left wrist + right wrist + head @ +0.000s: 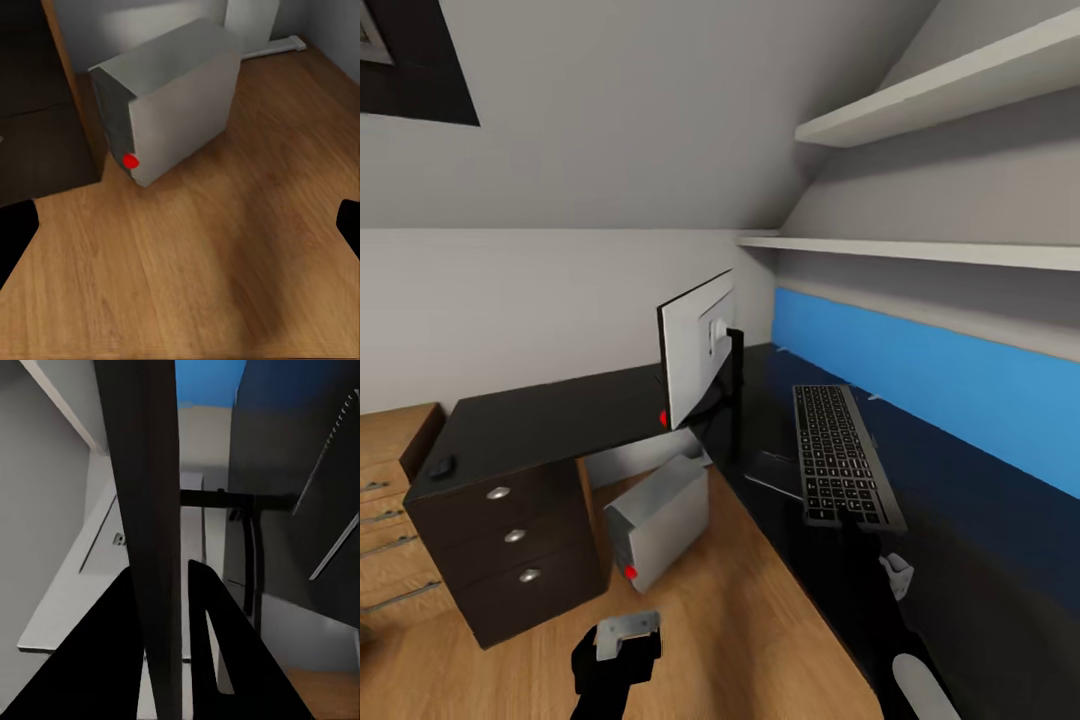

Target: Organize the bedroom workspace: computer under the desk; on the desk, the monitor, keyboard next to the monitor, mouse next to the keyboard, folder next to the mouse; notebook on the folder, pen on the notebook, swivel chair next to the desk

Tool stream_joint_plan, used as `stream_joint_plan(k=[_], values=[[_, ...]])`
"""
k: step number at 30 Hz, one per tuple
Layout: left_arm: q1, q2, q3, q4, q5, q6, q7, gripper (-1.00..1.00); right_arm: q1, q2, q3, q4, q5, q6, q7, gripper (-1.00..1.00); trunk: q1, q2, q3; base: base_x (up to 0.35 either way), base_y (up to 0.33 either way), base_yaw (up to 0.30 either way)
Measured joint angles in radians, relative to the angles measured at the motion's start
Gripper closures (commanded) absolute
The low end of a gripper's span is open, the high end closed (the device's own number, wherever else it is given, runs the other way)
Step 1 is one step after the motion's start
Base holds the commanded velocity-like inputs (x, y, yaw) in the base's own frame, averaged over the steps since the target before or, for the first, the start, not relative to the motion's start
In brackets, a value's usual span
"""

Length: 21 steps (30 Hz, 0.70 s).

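Gripping the keyboard (838, 452) edge, right claw (169, 607) clamped, left claw (180, 225) spread empty, computer (660, 518) in full view under desk (540, 425).

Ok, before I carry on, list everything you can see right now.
desk: one, glossy black top, L-shaped, along the walls
drawers: three, black with silver knobs, under the desk's left end
monitor: one, pale back towards us, on the desk's corner
keyboard: one, black keys in a grey frame, held above the desk's right wing
mouse: one, black, on the desk's far left end
computer: one, light grey, on the floor by the drawers
wooden cabinet: one, brown, left of the desk
shelves: two, white, on the right wall
left end effector: open, above the wooden floor
right end effector: apparently shut on the keyboard's near end
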Motion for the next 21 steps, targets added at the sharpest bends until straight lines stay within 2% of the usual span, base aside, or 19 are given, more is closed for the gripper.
stream_joint_plan(k=[12, 21], values=[[0.0, -0.001, -0.003, 0.001, 0.0, 0.002, 0.0, -1.0, 0.0, 0.0, 0.002, 0.002, 0.0, 0.002, -0.02, 1.0, 0.0, 0.0, 0.006, -0.308, -0.097, 0.227], [0.0, -0.001, -0.003, 0.006, 0.0, 0.002, 0.001, -1.0, 0.0, 0.002, 0.003, 0.003, -0.001, 0.002, -0.023, 1.0, 0.0, 0.0, 0.01, -0.281, -0.213, 0.231]])
